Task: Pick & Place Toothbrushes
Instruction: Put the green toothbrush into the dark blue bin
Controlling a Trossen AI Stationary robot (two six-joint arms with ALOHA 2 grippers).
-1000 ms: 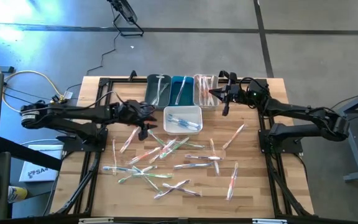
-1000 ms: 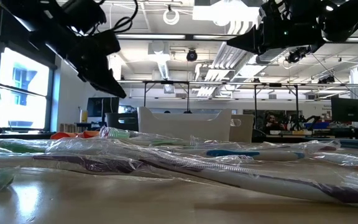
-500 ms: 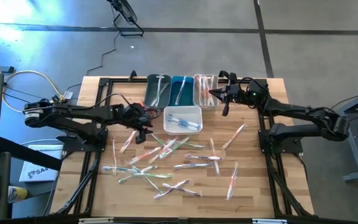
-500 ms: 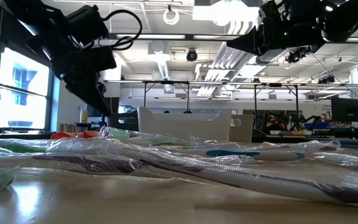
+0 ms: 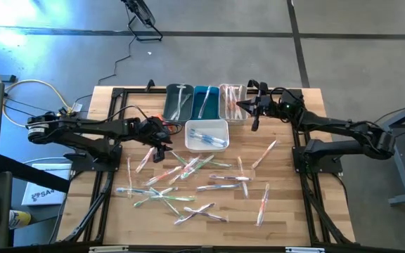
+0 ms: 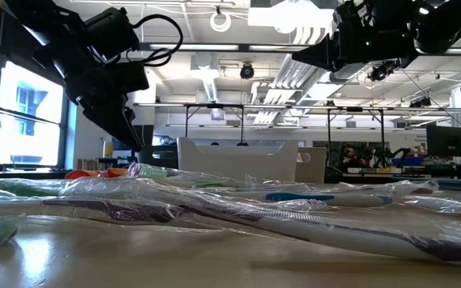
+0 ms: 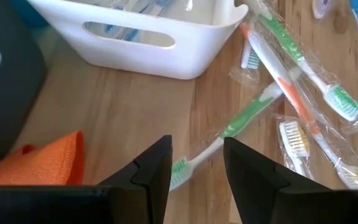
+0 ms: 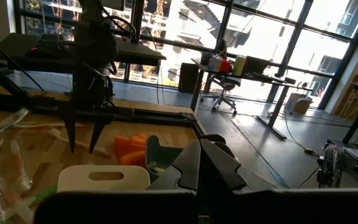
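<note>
Since a second ago your left gripper (image 5: 162, 150) has come down and in toward the table, from near the white bin's corner to just over the left edge of the pile; in the last half second it hasn't moved. Its fingers (image 7: 151, 168) are spread, holding nothing, with a green brush (image 7: 229, 132) lying on the wood just ahead between them and an orange cloth (image 7: 39, 163) beside it. The white bin (image 5: 207, 135) sits mid-table with a few blue brushes inside, unchanged. The brushes (image 5: 181, 183) are loose on the wood in front of it, each in a clear crinkled wrapper, handles green, blue, orange or whitish, crossing each other at all angles; a few lie apart toward the right. Behind, three bins in a row (image 5: 206, 102) each hold brushes. Your right gripper (image 5: 253, 112) hasn't moved: it hangs over the rightmost back bin, fingers pressed together, empty.
</note>
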